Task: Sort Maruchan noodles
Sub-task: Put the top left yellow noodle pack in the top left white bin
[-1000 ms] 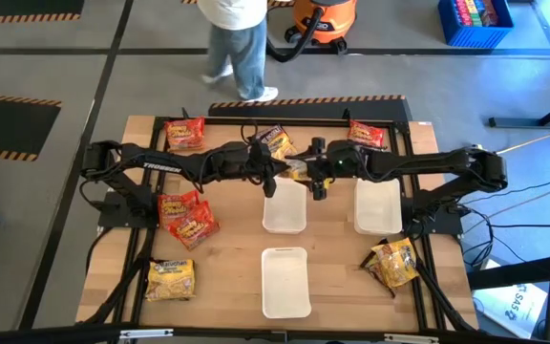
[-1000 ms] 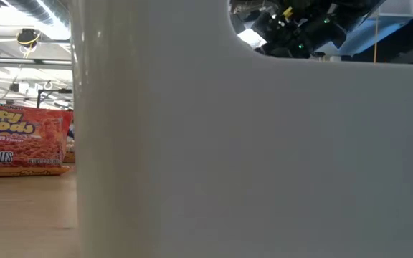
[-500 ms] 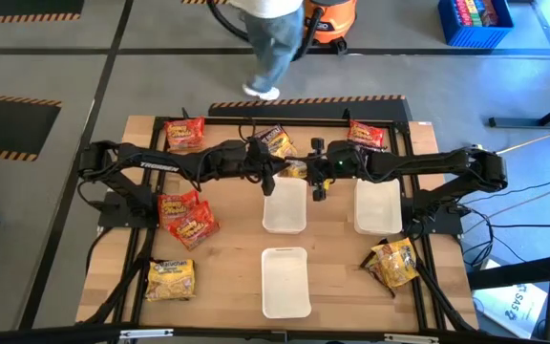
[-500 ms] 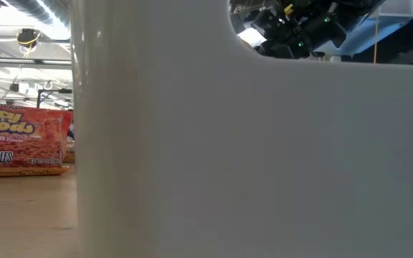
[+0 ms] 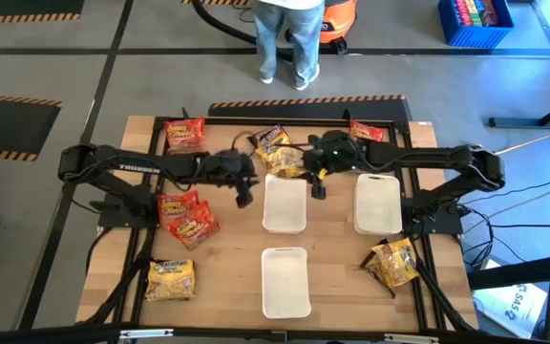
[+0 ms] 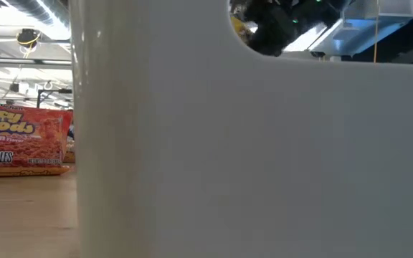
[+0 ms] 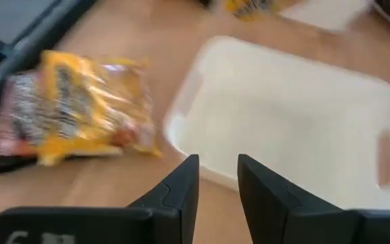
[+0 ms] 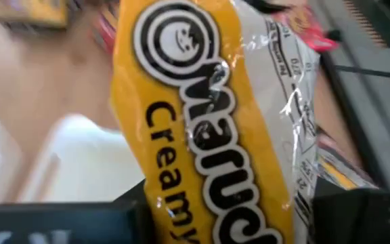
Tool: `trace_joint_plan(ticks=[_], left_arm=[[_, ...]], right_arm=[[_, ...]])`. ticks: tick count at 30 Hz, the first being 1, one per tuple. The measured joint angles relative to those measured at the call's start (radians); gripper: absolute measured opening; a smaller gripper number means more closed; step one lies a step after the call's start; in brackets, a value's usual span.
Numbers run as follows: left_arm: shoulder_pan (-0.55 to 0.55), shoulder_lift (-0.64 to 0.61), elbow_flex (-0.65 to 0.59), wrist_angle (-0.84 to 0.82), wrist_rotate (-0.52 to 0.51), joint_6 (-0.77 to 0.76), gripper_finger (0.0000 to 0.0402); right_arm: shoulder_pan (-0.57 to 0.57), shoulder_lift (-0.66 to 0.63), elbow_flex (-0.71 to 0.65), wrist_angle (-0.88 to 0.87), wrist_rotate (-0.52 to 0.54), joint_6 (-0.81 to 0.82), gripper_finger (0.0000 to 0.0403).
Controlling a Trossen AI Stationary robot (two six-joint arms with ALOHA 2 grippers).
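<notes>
A: Start at the near edge. What lies there?

B: A yellow packet (image 5: 171,279) on the near left of the tabletop (image 5: 237,287), a crumpled yellow and brown packet (image 5: 394,263) on the near right, and 1 empty white tray (image 5: 285,282) between them. The low view is nearly filled by that tray's wall, with an orange noodle pack (image 6: 21,140) showing beside it.

A: And farther in?

B: A pile of red packets (image 5: 187,216) on the left, touching one another. Then 2 more white trays: the middle tray (image 5: 285,204) and the right tray (image 5: 377,204), both empty. I judge 3 trays stand ready for 3 kinds, so sorting has barely begun.

A: Where are the arms?

B: The left claw (image 5: 244,194) hangs just beside the middle tray's left edge. Its wrist view shows the fingers (image 7: 179,186) a little apart with nothing between them, and a yellow and maroon packet (image 7: 73,112) lying on the wood beside the tray (image 7: 296,129).

A: The right one?

B: The right claw (image 5: 315,175) sits above the far end of the middle tray, pinching a yellow Maruchan packet (image 8: 208,129). In the wrist view the wrapper fills the frame, clamped between the dark fingers, so it hangs free of the wood. I judge it is held there to go into a tray.

A: Beyond that?

B: A brown and yellow packet (image 5: 273,139) and 2 red ones, far left (image 5: 184,132) and far right (image 5: 366,132). A person's legs (image 5: 289,38) stand on the floor past the tabletop.
</notes>
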Motion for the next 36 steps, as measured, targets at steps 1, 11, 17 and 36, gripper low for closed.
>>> trace_joint_plan(ticks=[1,11,17,36], left_arm=[[-0.018,0.003,-0.021,0.041,-0.001,-0.003,0.0095],[-0.149,0.005,-0.293,0.580,-0.071,-0.019,0.0095],[-0.172,0.005,-0.391,0.761,-0.067,-0.042,0.0095],[-0.191,0.005,-0.387,0.774,-0.071,-0.042,0.0095]], right_arm=[[0.000,0.012,0.022,-0.043,-0.015,0.020,0.0128],[0.009,0.237,0.336,-0.382,-0.020,0.120,0.0132],[0.009,0.352,0.428,-0.483,-0.022,0.158,0.0133],[0.008,0.478,0.432,-0.525,0.077,0.163,0.0133]])
